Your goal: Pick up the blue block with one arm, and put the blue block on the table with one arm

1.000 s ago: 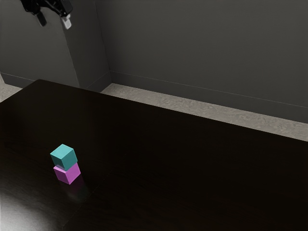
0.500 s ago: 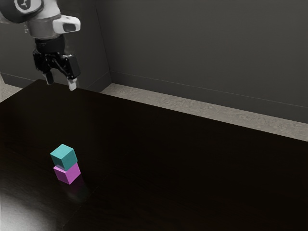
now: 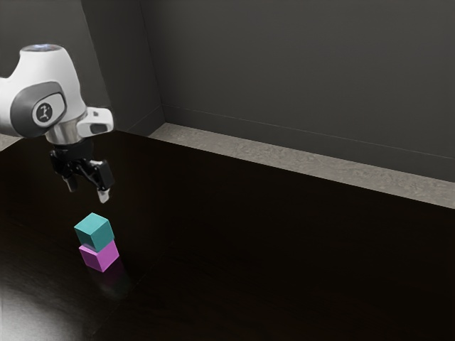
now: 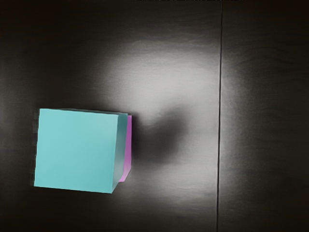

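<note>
My gripper (image 3: pixel 87 192) hangs above the blocks in the exterior view, fingers apart and pointing down, with nothing between them. Just below it, the blue block (image 3: pixel 94 232), teal in colour, rests on top of a pink block (image 3: pixel 101 256), which stands on the dark table (image 3: pixel 249 249). Seen from the hand, the top of the blue block (image 4: pixel 76 151) lies under me, and a thin strip of the pink block (image 4: pixel 128 150) peeks out from beneath it.
A thin seam (image 4: pixel 219 116) runs across the tabletop beside the stack. Beyond the table's far edge are pale floor (image 3: pixel 284 153) and a grey wall (image 3: pixel 298 71).
My gripper has come down from the top of the exterior view to just over the stack, its fingers still apart. Both blocks have stayed where they were.
</note>
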You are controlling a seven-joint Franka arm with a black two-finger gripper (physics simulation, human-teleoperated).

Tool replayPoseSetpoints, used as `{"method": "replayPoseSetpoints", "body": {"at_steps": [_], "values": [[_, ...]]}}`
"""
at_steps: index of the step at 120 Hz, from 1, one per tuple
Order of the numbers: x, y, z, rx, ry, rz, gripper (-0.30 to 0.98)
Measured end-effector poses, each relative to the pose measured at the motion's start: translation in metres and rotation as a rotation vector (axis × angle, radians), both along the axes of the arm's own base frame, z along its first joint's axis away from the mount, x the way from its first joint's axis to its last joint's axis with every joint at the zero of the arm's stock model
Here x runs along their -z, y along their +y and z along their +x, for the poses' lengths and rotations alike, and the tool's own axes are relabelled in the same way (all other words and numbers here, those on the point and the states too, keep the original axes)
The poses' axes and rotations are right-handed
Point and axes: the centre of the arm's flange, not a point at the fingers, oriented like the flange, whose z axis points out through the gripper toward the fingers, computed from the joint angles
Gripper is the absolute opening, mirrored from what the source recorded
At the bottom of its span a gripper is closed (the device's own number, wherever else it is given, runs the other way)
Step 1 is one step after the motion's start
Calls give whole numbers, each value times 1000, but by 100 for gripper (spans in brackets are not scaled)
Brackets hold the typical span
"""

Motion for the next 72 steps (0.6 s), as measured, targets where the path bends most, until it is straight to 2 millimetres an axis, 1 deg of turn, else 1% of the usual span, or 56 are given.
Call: {"method": "replayPoseSetpoints", "body": {"at_steps": [14, 26, 41, 72], "values": [[28, 26, 4, 31, 13, 0, 69], [48, 40, 8, 73, 19, -3, 69], [75, 50, 9, 129, 35, -9, 69], [105, 55, 16, 240, 35, -14, 69]]}}
